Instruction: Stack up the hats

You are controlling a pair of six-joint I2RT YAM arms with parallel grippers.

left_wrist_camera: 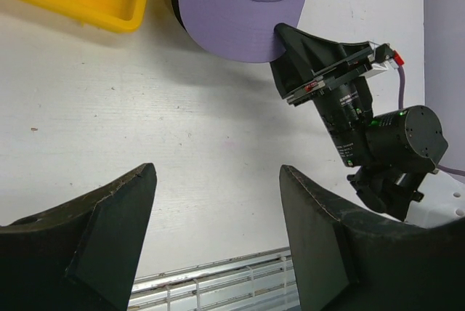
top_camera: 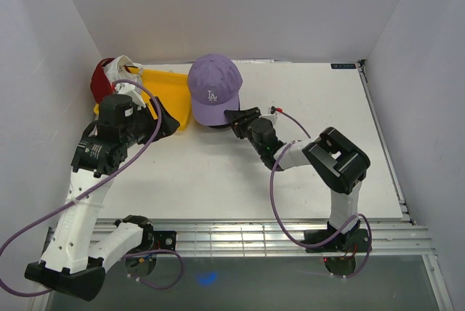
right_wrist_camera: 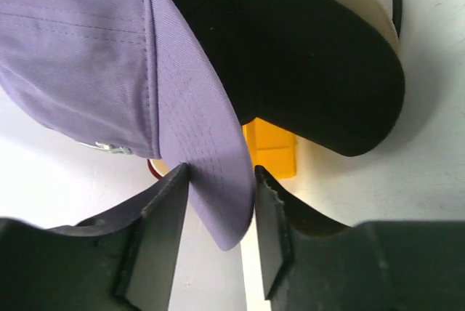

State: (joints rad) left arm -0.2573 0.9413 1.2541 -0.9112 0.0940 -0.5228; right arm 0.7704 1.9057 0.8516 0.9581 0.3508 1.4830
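I log the right hand (right_wrist_camera: 219, 173) opening around the lavender LA cap's brim. Left hand (left_wrist_camera: 216, 173) hangs wide, holding nothing, over the bench (left_wrist_camera: 109, 122).

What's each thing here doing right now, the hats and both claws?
lavender cap: on top, brim between right gripper's jaws
black cap: under the lavender cap
red cap: apart, left of yellow tray
left gripper: open, empty
right gripper: opening around lavender cap's brim
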